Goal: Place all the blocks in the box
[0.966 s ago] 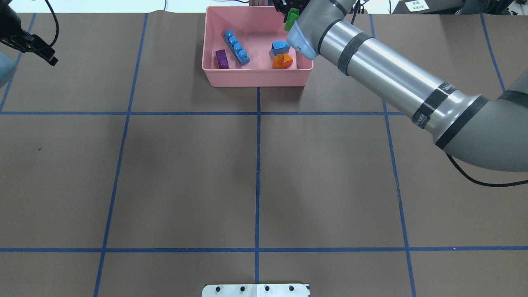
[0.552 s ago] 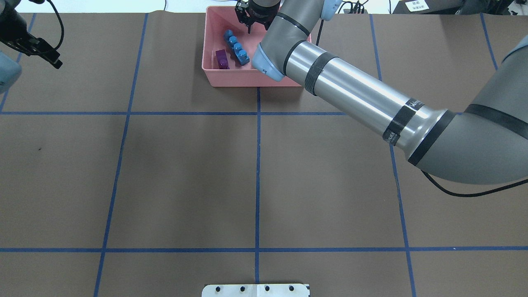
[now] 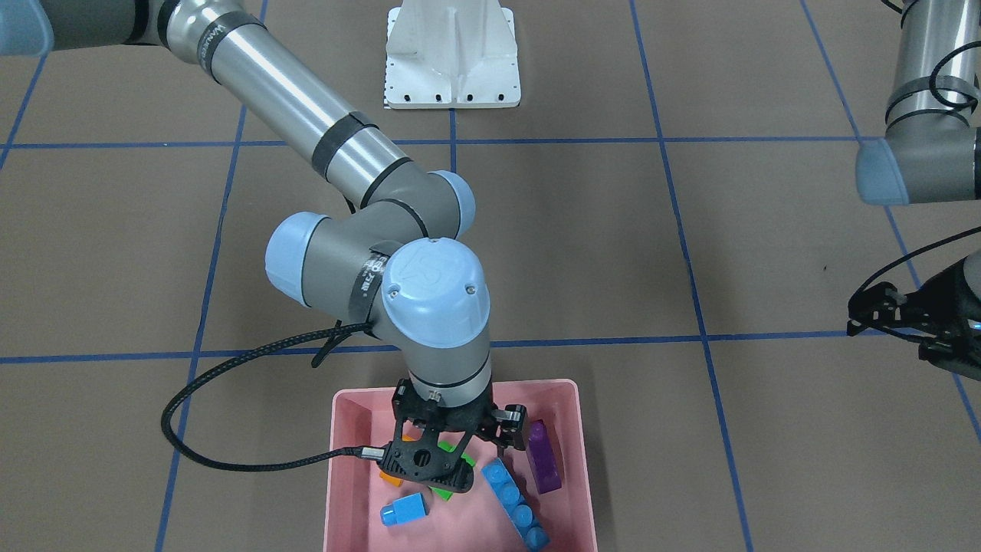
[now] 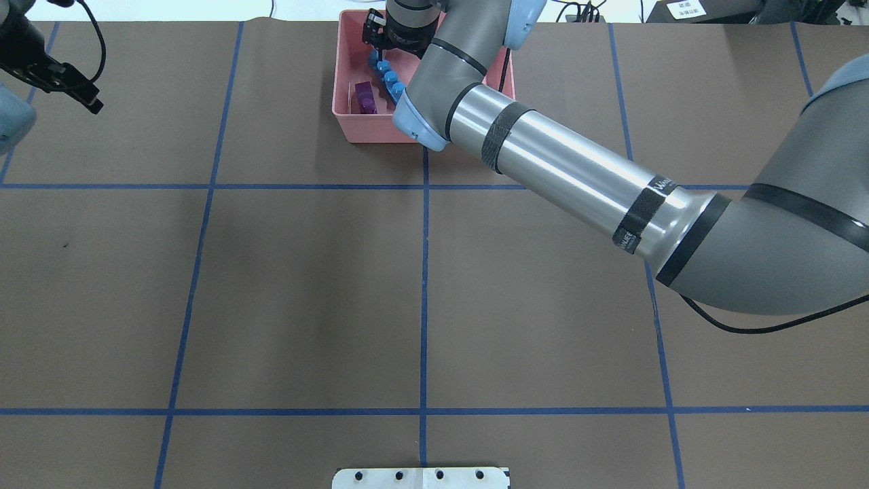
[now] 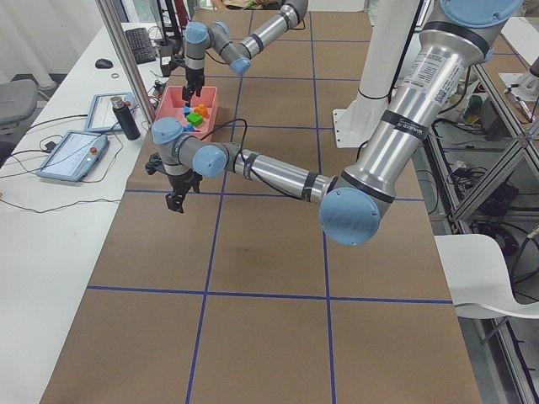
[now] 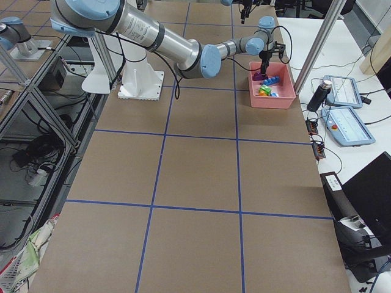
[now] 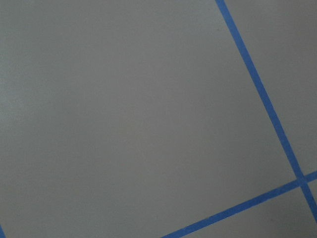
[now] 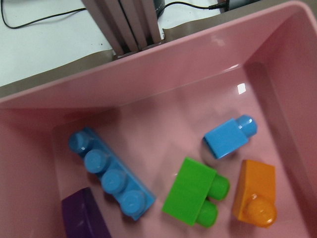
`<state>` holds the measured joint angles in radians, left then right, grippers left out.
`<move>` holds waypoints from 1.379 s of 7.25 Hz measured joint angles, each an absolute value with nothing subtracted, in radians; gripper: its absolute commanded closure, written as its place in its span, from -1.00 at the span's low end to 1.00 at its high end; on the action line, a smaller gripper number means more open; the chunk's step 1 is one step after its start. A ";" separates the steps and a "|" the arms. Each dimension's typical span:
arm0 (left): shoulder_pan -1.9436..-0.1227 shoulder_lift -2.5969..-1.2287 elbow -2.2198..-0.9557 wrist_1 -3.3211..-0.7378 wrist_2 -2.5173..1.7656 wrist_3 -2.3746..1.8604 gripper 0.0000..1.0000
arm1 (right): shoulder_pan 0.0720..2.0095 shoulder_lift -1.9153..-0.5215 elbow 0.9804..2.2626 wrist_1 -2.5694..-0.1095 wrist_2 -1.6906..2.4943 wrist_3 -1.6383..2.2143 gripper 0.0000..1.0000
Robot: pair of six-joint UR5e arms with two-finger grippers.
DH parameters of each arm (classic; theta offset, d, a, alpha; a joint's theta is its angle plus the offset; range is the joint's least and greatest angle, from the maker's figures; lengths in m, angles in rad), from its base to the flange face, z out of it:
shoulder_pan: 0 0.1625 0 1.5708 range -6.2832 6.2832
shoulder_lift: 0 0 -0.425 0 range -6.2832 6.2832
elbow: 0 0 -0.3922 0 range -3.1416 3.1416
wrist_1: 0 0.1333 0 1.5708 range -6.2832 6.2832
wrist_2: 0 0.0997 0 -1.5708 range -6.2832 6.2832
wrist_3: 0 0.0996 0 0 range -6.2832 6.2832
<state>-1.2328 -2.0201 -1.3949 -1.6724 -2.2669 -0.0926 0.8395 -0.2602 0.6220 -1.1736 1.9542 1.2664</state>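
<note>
The green block lies loose on the floor of the pink box, long axis diagonal, studs toward the orange block; the small blue cube, long blue block and edge-cropped purple block lie around it; the right gripper hangs above, jaws seemingly parted, gripping nothing; the left gripper sits well apart, finger spread impossible to tell; lettering on the right arm's band is unreadable.

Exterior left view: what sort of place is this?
Probably a robotics lab work cell: left arm and right arm at a table gridded with blue tape, two teach pendants on the white side bench.
</note>
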 measured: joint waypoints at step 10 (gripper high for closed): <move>-1.599 -1.753 -1.447 -1.429 -2.339 0.348 -1.00 | 1.251 -1.030 1.327 -1.500 2.216 0.437 -1.00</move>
<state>-1.5992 -1.7535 -1.4473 -1.4287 -2.3389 0.3479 1.2506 -1.0297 1.3274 -1.5002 2.2158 0.4370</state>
